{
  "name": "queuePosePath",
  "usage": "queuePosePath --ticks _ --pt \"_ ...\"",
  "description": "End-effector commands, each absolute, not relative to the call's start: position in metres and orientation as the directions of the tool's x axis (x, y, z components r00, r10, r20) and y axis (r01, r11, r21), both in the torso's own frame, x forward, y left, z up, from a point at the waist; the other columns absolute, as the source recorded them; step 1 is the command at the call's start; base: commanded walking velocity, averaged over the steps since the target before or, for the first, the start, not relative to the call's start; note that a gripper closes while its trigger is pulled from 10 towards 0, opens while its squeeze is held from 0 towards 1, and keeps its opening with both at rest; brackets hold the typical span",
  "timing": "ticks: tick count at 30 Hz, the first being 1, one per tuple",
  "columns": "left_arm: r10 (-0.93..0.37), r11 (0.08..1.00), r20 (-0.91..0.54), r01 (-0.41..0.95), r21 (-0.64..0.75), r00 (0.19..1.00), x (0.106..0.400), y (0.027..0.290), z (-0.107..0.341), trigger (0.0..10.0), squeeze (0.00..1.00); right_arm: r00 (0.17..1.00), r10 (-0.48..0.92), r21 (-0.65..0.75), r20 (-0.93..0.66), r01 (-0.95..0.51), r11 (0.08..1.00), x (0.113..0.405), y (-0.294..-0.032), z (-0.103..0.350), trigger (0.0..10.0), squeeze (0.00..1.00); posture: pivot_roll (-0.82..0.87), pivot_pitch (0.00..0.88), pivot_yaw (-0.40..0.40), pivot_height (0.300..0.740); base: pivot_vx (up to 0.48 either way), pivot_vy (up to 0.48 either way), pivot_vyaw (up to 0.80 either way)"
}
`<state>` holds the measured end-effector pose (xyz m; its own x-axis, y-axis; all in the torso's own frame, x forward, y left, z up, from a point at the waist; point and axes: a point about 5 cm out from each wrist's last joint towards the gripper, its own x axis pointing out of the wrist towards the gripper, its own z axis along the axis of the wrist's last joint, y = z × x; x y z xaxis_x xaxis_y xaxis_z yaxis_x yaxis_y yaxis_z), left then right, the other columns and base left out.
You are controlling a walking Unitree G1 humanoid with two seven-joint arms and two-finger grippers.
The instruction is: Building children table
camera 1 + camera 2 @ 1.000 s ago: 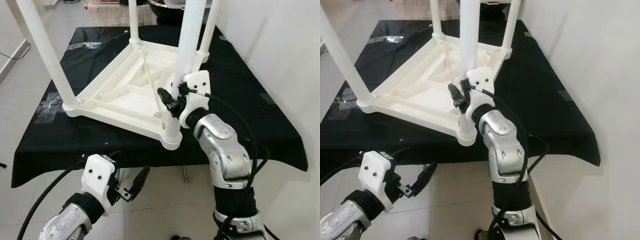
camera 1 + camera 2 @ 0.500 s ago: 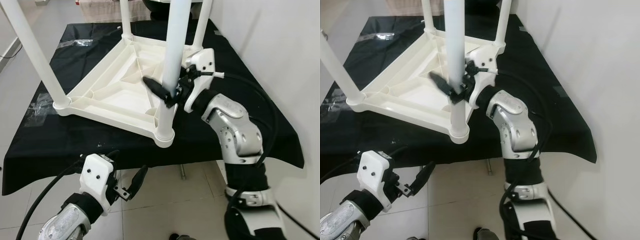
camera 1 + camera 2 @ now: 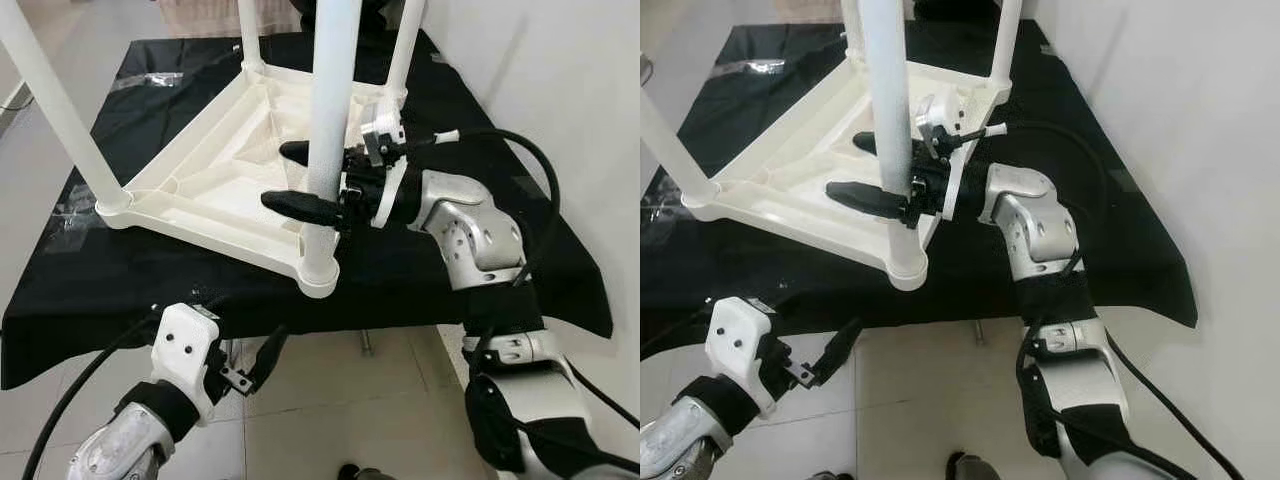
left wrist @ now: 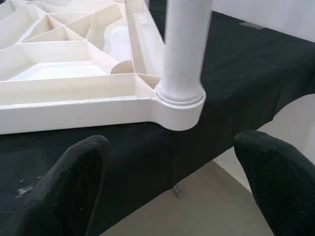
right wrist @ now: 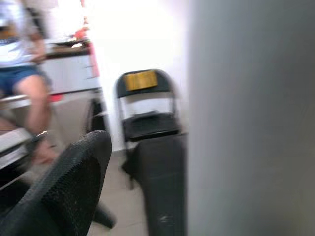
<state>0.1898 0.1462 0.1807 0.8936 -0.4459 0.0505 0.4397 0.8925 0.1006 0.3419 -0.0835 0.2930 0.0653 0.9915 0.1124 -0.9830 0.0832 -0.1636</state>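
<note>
The white children table (image 3: 240,170) lies upside down on the black-draped surface (image 3: 500,250) so its 4 legs point up, the right gripper (image 3: 300,180) spread around the near leg (image 3: 330,110), the left gripper (image 3: 250,365) open in front of the near edge

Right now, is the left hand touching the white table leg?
No, the left hand hangs open in front of the near edge of the black-covered table, apart from the near white leg, which the right hand straddles.

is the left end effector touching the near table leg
Apart. In the left wrist view, both black fingers sit short of the near table leg, with black cloth and floor between. The left eye view shows the left end effector in front of the tabletop edge.
</note>
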Motion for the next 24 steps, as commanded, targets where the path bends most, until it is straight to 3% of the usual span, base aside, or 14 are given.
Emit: queuePosePath --ticks 1,2,3,4,16,17,18,19,20,22,23,24 --pt "-0.451 0.889 0.033 0.445 0.105 0.892 0.188 0.148 0.18 10.0 0.0 -0.041 0.995 -0.17 0.092 -0.985 -0.025 0.339 -0.079 0.293 10.0 0.0 0.12 0.182 -0.016 0.74 0.0 0.0 0.0" --pt "-0.45 0.889 0.033 0.445 0.105 0.892 0.188 0.148 0.18 10.0 0.0 -0.06 0.995 -0.169 0.084 -0.985 -0.045 0.34 -0.081 0.292 8.2 0.0 0.12 0.18 -0.022 0.74 0.0 0.0 0.0" --pt "-0.45 0.889 0.033 0.445 0.105 0.892 0.188 0.148 0.18 10.0 0.0 -0.06 0.995 -0.169 0.084 -0.985 -0.045 0.34 -0.081 0.292 8.2 0.0 0.12 0.18 -0.022 0.74 0.0 0.0 0.0" --pt "-0.451 0.889 0.033 0.446 0.105 0.892 0.188 0.148 0.18 10.0 0.0 -0.065 0.995 -0.168 0.079 -0.984 -0.051 0.341 -0.081 0.292 0.0 0.0 0.12 0.18 -0.022 0.74 0.0 0.0 0.0" --pt "-0.457 0.887 0.034 0.452 0.099 0.889 0.187 0.145 0.179 10.0 0.0 -0.078 0.997 -0.163 0.023 -0.984 -0.073 0.347 -0.087 0.287 0.0 0.0 0.11 0.19 -0.03 0.74 0.0 0.0 0.0" --pt "-0.456 0.887 0.036 0.451 0.097 0.889 0.188 0.145 0.18 10.0 0.0 0.077 0.997 -0.186 -0.025 -0.98 0.071 0.354 -0.091 0.279 0.0 0.0 0.11 0.198 -0.037 0.74 0.0 0.0 0.0" --pt "-0.456 0.887 0.036 0.451 0.097 0.889 0.188 0.145 0.18 10.0 0.0 0.077 0.997 -0.186 -0.025 -0.98 0.071 0.354 -0.091 0.279 0.0 0.0 0.11 0.198 -0.037 0.74 0.0 0.0 0.0" --pt "-0.456 0.887 0.037 0.451 0.097 0.889 0.188 0.145 0.18 10.0 0.0 0.168 0.985 -0.188 -0.044 -0.969 0.157 0.357 -0.093 0.274 0.0 0.0 0.1 0.208 -0.039 0.74 0.0 0.0 0.0" --pt "-0.456 0.887 0.037 0.451 0.097 0.889 0.188 0.145 0.18 10.0 0.0 0.168 0.985 -0.188 -0.044 -0.969 0.157 0.357 -0.093 0.274 0.0 0.0 0.1 0.208 -0.039 0.74 0.0 0.0 0.0" --pt "-0.453 0.889 0.036 0.448 0.096 0.891 0.188 0.147 0.181 10.0 0.0 0.423 0.904 -0.165 -0.068 -0.898 0.408 0.36 -0.097 0.256 0.0 0.0 0.06 0.225 -0.031 0.74 0.0 0.0 0.0" --pt "-0.453 0.889 0.036 0.448 0.096 0.891 0.188 0.147 0.181 10.0 0.0 0.423 0.904 -0.165 -0.068 -0.898 0.408 0.36 -0.097 0.256 0.0 0.0 0.06 0.225 -0.031 0.74 0.0 0.0 0.0" --pt "-0.452 0.889 0.034 0.448 0.091 0.891 0.188 0.147 0.18 10.0 0.0 0.637 0.764 -0.179 -0.098 -0.767 0.616 0.358 -0.103 0.238 0.0 0.0 0.06 0.235 -0.03 0.74 0.0 0.0 0.0"
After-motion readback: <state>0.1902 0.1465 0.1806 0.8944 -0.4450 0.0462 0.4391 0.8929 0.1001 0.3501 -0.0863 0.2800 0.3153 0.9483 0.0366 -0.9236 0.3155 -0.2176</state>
